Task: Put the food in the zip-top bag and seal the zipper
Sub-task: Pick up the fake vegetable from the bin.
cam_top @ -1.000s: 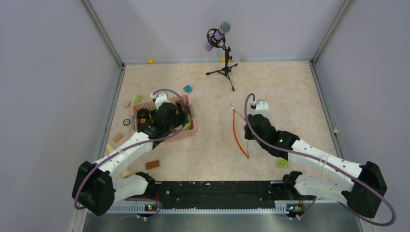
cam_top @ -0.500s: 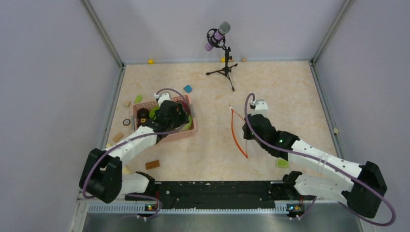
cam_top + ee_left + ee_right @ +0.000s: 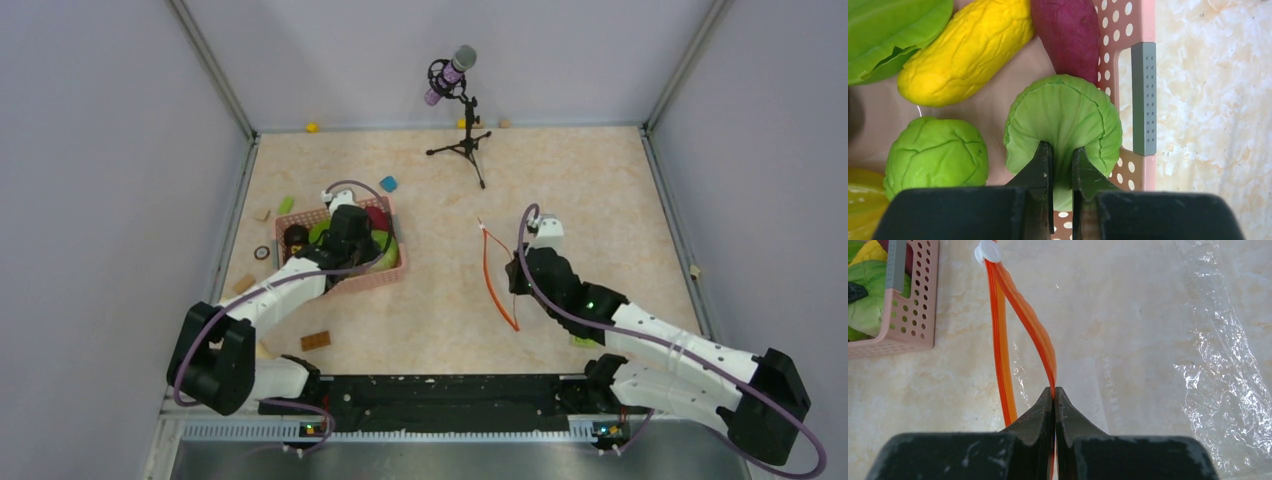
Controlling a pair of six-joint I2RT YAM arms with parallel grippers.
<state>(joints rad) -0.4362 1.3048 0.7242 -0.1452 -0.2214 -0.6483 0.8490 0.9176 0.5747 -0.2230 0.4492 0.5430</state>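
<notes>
**Leafy piece gripped in the basket, bag mouth pinched at its zipper**

A marbled beige table [image 3: 430,200] is seen from above, with both arms reached out across it. The zip-top bag [image 3: 1168,340] is spread flat on the table's right half, partly under the right arm, its clear crinkled film lying to the right of its mouth. The pink slotted basket [image 3: 345,283] is set well apart from it, on the left half.

All the food is found inside that basket. A yellow piece [image 3: 963,55] is laid slantwise beside a maroon piece [image 3: 1068,35], and a bright green round piece [image 3: 935,155] is placed below them. A light green leafy piece [image 3: 1063,110] is lodged against the basket's wall by the grey handle [image 3: 1144,97], and the left gripper [image 3: 1062,150] is clamped on its lower edge.

The zipper [image 3: 1028,320] is parted into two orange-red lips. The right lip is pinched between the closed fingers of the right gripper [image 3: 1054,392], while the left lip is left on the table. Both lips are joined at the far end by the small white slider [image 3: 988,251].
</notes>
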